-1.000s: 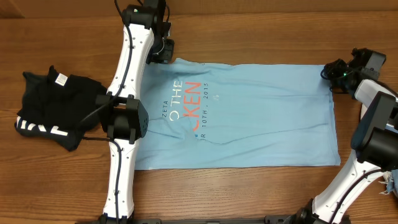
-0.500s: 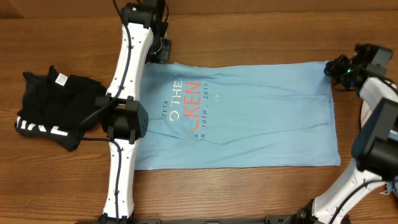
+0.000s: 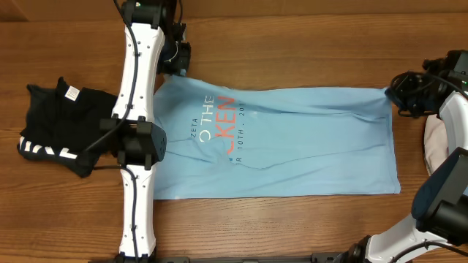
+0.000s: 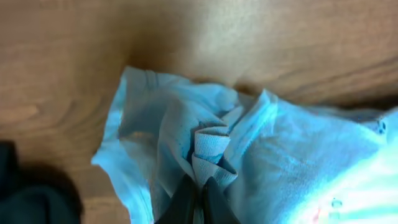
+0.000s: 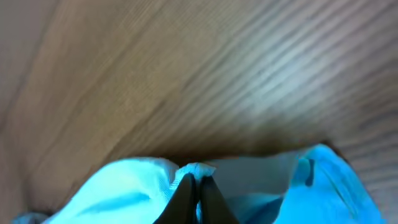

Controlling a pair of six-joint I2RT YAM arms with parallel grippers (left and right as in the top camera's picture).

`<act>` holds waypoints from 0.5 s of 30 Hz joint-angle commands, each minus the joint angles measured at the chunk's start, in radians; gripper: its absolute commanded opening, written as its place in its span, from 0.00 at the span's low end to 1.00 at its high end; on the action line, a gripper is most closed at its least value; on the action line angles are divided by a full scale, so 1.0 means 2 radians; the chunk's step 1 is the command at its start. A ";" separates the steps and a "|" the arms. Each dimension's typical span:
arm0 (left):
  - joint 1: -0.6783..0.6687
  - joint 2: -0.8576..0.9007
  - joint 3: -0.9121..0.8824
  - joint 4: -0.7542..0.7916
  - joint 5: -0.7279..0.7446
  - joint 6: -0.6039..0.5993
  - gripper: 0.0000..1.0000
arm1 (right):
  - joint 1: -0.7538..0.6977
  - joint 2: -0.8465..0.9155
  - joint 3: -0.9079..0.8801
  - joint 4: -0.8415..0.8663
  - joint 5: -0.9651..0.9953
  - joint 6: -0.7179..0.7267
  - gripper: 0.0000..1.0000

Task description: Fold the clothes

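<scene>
A light-blue T-shirt [image 3: 307,142] with blue and orange print lies spread across the table, its far edge lifted and pulled taut between the two arms. My left gripper [image 3: 174,64] is shut on the shirt's far left corner; in the left wrist view the cloth [image 4: 211,146] bunches up above the closed fingertips [image 4: 198,193]. At the far right corner my right gripper [image 3: 398,89] is shut on the hem, a small fold of fabric [image 5: 196,169] showing over its tips [image 5: 198,190]. A black garment [image 3: 62,128] with white lettering lies crumpled at the left.
The left arm [image 3: 135,131] stretches over the shirt's left side. The right arm [image 3: 446,146] curves along the table's right edge. Bare wooden table [image 3: 292,36] lies beyond the shirt and in front of it.
The right gripper closed on the far right corner and lifted it. The left gripper moved slightly left and up with its corner, so the far edge is stretched and lifted.
</scene>
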State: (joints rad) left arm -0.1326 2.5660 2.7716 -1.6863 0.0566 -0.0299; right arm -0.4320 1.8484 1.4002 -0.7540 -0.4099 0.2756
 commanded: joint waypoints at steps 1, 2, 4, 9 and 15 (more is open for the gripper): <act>-0.007 -0.068 -0.104 -0.002 0.010 0.000 0.04 | -0.002 -0.014 0.001 -0.023 0.002 -0.019 0.04; -0.007 -0.084 -0.149 -0.002 0.009 0.000 0.04 | -0.002 -0.014 0.001 -0.039 0.003 -0.021 0.04; -0.009 -0.095 -0.187 -0.002 0.007 0.000 0.04 | -0.003 -0.014 0.001 -0.045 0.016 -0.019 0.04; -0.007 -0.106 -0.274 -0.002 0.005 0.004 0.04 | -0.016 -0.014 0.001 -0.097 0.121 0.030 0.04; -0.003 -0.106 -0.333 -0.002 -0.024 0.004 0.04 | -0.036 -0.014 0.001 -0.137 0.198 0.051 0.04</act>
State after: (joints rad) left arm -0.1444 2.3917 2.1323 -1.6863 0.0444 -0.0296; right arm -0.4858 1.8484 1.4002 -1.0073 -0.1467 0.3298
